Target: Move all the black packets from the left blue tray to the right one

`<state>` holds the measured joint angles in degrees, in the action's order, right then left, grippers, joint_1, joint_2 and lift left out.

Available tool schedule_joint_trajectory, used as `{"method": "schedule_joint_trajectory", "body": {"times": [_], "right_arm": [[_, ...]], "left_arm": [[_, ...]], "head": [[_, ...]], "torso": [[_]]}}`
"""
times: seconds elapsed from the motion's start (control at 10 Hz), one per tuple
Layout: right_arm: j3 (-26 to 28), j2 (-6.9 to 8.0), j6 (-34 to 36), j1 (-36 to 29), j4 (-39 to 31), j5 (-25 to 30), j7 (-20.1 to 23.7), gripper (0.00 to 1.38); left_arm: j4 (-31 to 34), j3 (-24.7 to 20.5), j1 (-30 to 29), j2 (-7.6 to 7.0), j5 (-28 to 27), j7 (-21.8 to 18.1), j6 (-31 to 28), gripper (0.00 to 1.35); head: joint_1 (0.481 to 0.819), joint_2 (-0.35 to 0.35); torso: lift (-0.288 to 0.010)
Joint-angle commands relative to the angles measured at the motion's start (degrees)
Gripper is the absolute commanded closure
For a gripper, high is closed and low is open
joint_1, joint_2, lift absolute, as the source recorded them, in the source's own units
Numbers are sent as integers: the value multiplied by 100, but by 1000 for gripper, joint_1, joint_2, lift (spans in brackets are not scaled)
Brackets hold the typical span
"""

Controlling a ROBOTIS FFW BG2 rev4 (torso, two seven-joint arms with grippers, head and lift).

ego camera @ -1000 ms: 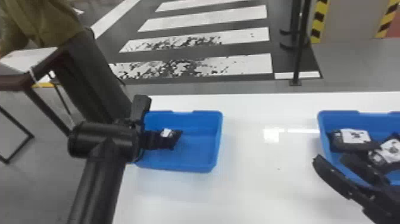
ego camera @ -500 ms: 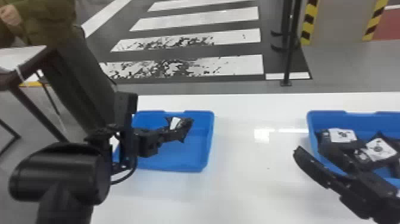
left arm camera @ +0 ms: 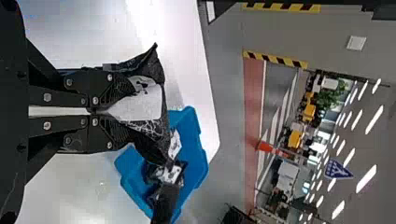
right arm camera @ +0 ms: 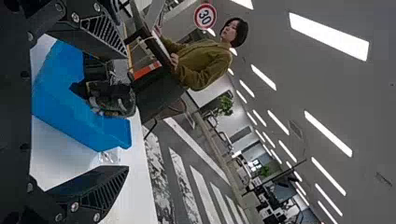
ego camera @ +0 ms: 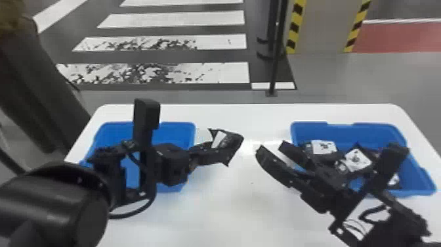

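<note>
Packet [ego camera: 233, 144] in midair: pinching it by one end in the left gripper [ego camera: 204, 155], with jaws nearly together on it, and holding it over the white table [ego camera: 242, 210] between the left blue tray [ego camera: 191, 129] and the right blue tray [ego camera: 367, 126]. Hovering near the latter with the right gripper [ego camera: 271, 147], spreading its jaws wide. Seeing more black packets [ego camera: 358, 160] inside that tray.

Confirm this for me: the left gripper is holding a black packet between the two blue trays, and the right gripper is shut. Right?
Not quite: the right wrist view shows the right gripper open, its fingers wide apart. The left gripper is indeed holding a black packet between the left blue tray and right blue tray.
</note>
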<state>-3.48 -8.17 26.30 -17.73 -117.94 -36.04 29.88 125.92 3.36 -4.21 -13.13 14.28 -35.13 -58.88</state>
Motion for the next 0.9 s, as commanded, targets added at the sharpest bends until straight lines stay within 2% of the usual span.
{"method": "schedule_joint_trajectory", "body": {"times": [0.0,0.3,0.4,0.5,0.6,0.7,0.8], "right_arm": [[-132,-45,0,171,115,-64,0,186],[-395,-89,0,494,382,-178,-18,185],[-441,-89,0,578,424,-167,-44,223],[-475,-106,42,649,452,-190,-53,538],[-498,-115,84,663,452,-132,-44,1012],[-498,-115,84,677,452,-110,-53,1288],[-509,-115,84,691,466,-132,-44,1279]], "left_arm": [[1,246,84,-14,160,6,39,1118],[-14,578,224,-32,411,15,39,1118],[-28,703,267,-49,480,24,39,1118],[-56,749,281,-49,548,24,39,1118],[-56,749,281,-49,560,32,39,1118],[-56,738,281,-49,583,32,39,1118],[-56,738,281,-58,583,32,53,1118]], "head": [[695,42],[695,7],[695,3],[695,-2],[695,-10],[695,-12],[695,-12]], "torso": [[-140],[-140],[-140],[-140],[-140],[-140],[-140]]}}
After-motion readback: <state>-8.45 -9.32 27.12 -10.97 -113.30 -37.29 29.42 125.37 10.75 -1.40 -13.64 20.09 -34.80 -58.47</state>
